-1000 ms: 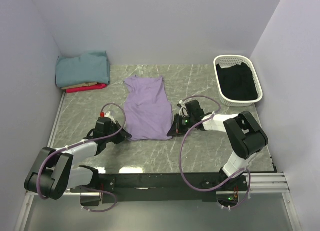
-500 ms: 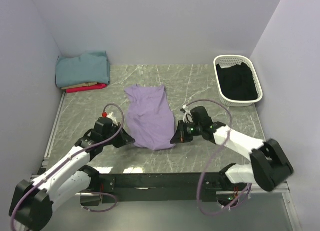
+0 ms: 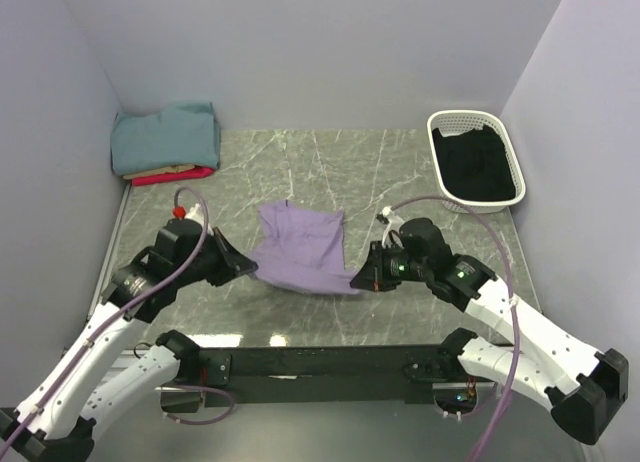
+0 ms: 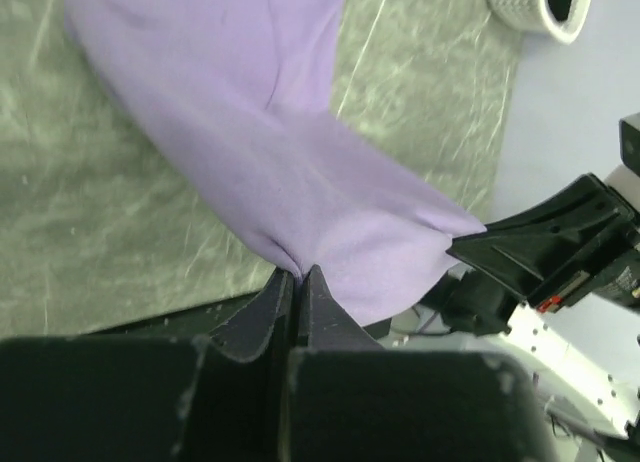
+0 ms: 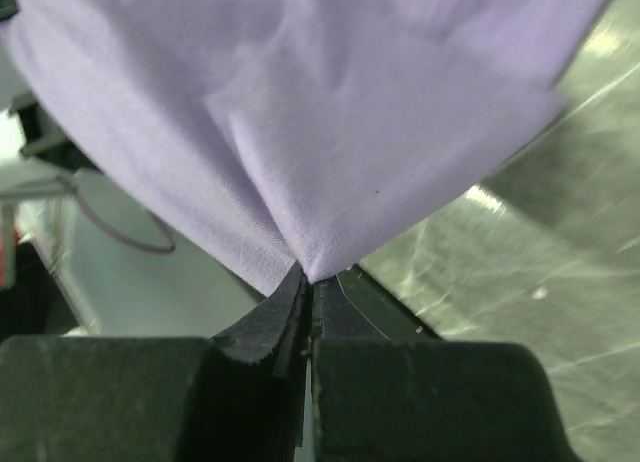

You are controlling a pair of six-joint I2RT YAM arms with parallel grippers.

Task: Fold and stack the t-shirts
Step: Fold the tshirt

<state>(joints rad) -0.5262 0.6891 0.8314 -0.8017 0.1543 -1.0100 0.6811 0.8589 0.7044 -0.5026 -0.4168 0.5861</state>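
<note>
The left gripper (image 3: pixel 247 270) and the right gripper (image 3: pixel 363 280) are each pinched tight on a near corner of the lavender t-shirt (image 3: pixel 305 247). They hold its near hem raised above the table (image 3: pixel 400 172) towards the front edge, apparently so it can be folded over itself. The folded t-shirts (image 3: pixel 165 142) sit stacked in the far left corner, and a white basket (image 3: pixel 465 115) stands far right.

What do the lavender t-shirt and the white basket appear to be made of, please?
Lavender t-shirt: soft matte knit cloth, seemingly; it sags and puckers where pinched. White basket: probably moulded plastic, its wall a rigid perforated lattice.
</note>
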